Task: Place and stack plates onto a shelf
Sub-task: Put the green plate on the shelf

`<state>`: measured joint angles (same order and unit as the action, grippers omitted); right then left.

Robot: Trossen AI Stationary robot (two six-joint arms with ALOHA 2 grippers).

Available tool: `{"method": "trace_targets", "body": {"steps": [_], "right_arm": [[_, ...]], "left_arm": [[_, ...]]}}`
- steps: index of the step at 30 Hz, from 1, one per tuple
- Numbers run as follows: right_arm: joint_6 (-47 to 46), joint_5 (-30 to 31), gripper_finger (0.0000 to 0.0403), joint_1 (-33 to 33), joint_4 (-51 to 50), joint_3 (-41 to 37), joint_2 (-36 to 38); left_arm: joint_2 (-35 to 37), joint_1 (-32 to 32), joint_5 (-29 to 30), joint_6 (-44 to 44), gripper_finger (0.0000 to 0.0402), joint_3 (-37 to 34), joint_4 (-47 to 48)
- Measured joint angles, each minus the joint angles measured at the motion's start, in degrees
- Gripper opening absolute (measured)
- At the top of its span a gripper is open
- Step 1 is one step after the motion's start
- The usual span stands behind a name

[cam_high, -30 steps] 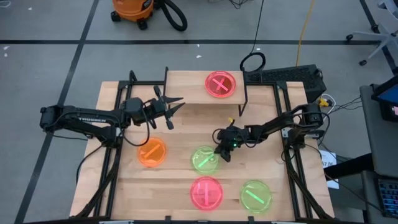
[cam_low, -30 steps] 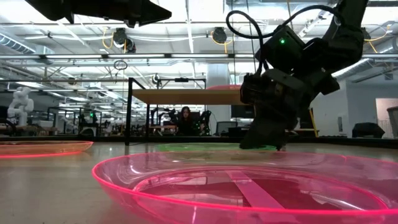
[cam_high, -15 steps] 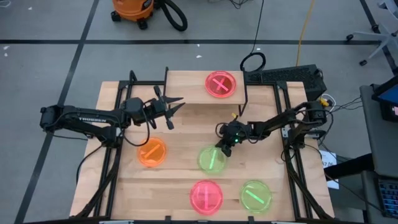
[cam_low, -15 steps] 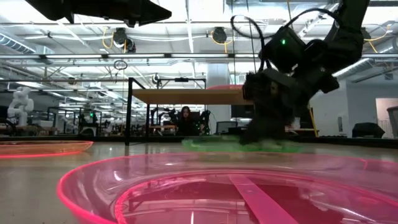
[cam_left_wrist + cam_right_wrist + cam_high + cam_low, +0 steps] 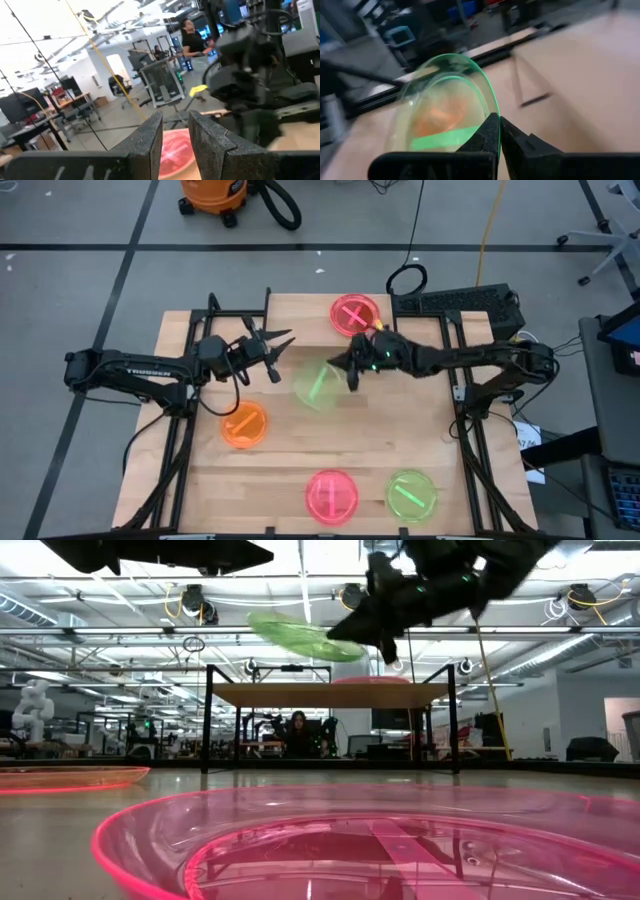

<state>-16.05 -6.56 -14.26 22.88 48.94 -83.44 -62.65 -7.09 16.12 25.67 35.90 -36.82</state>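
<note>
Above the table by the shelf [image 5: 310,330], right gripper [image 5: 352,370] is pinching a green plate [image 5: 318,385] by its rim, carrying it; next, lowering onto pink plate [image 5: 355,314]. Left gripper [image 5: 283,350] is hovering, fingers apart, empty.

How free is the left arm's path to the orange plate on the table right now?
Probably free. The orange plate lies on bare table just below the left gripper, whose jaws hold nothing. The right gripper carries a green plate off to the side, raised above the table.
</note>
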Motion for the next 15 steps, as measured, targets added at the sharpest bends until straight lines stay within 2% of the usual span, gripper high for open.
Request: {"method": "trace_targets", "body": {"steps": [3,6,12,15], "right_arm": [[3.9,3.6,0.0000,-2.6,-5.4,5.6,-1.7],[5.2,3.7,0.0000,-6.0,-6.2,9.5,-4.5],[5.7,3.3,0.0000,-13.7,-1.7,15.6,-10.3],[2.8,0.6,0.0000,-17.0,0.9,18.5,-14.0]], "left_arm": [[0.0,0.0,0.0,0.1,0.0102,0.0,-1.5],[0.0,0.0,0.5,0.1,0.0102,0.0,-3.1],[0.0,0.0,0.5,-0.1,0.0102,0.0,-3.3],[0.0,0.0,0.5,0.0,0.0102,0.0,-2.3]]}}
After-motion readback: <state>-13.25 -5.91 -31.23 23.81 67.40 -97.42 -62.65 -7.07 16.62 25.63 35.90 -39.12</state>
